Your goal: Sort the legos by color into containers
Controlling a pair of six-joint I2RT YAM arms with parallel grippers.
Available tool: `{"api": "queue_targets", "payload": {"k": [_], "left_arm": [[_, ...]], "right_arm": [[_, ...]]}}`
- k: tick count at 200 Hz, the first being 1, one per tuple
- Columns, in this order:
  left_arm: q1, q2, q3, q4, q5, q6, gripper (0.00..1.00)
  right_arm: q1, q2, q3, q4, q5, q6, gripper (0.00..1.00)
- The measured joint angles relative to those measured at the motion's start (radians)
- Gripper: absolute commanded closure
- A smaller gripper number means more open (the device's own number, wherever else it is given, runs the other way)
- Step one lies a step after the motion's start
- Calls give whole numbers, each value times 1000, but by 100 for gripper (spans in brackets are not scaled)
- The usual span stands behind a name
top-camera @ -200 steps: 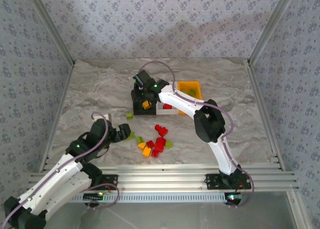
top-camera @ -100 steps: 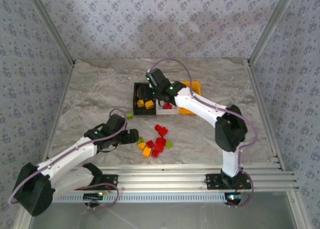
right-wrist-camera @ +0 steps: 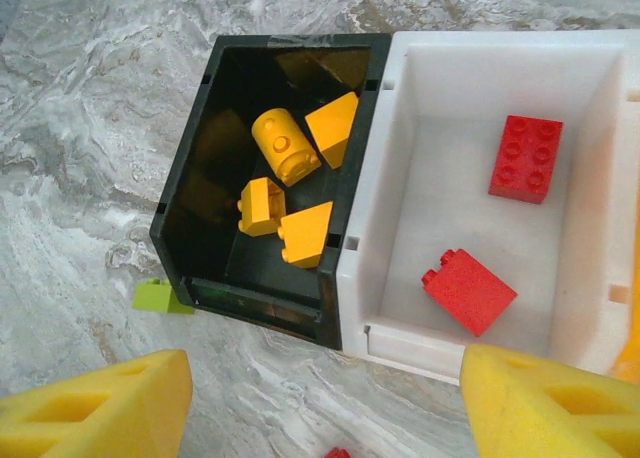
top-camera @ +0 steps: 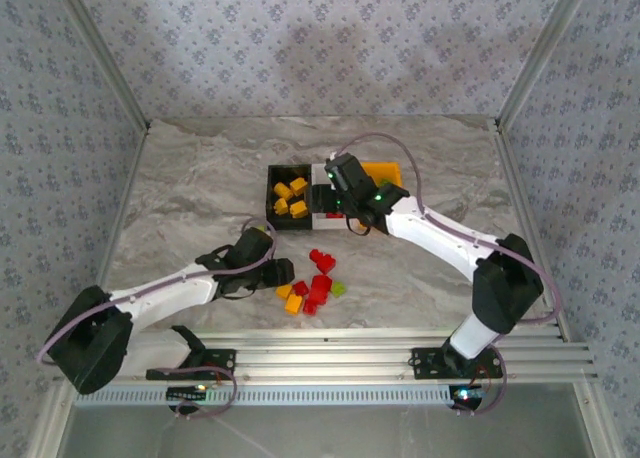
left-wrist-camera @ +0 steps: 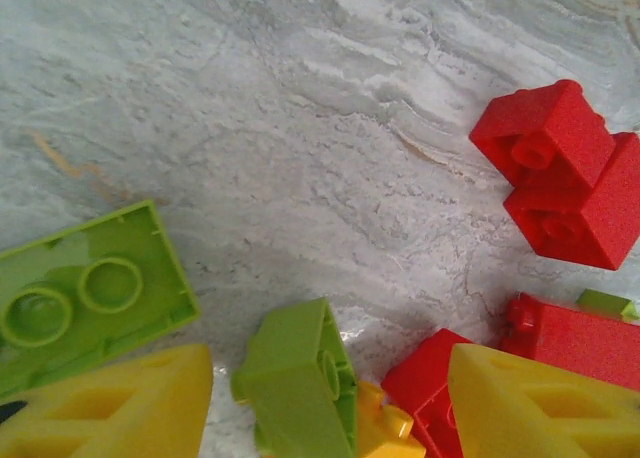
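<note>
Top external: right arm (top-camera: 440,238) partly masks the orange bin (top-camera: 388,168); loose legos (top-camera: 315,283) lie nearer. Left wrist: left gripper (left-wrist-camera: 330,398) spread astride a green brick (left-wrist-camera: 295,378). Right wrist: right gripper (right-wrist-camera: 325,408) spread; black bin (right-wrist-camera: 205,168) holds four yellow bricks (right-wrist-camera: 285,146), white bin (right-wrist-camera: 480,88) two red bricks (right-wrist-camera: 525,158).

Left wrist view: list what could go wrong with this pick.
1. The left claw straddles a green brick with an orange brick touching it and a red brick just beyond; closing may pinch mixed colours.
2. The flat green brick lies right beside one finger and could get shoved or trapped.
</note>
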Motion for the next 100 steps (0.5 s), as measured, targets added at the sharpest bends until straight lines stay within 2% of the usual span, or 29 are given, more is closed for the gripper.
{"api": "queue_targets", "payload": {"k": [14, 35, 100], "left_arm": [[-4, 24, 0, 3, -2, -6, 40], [-5, 36, 0, -2, -11, -13, 46], [-5, 35, -3, 16, -14, -34, 77]], "right_arm": [[-5, -27, -17, 4, 4, 3, 27], [-9, -63, -43, 11, 8, 4, 27], [-28, -102, -111, 28, 25, 23, 27]]}}
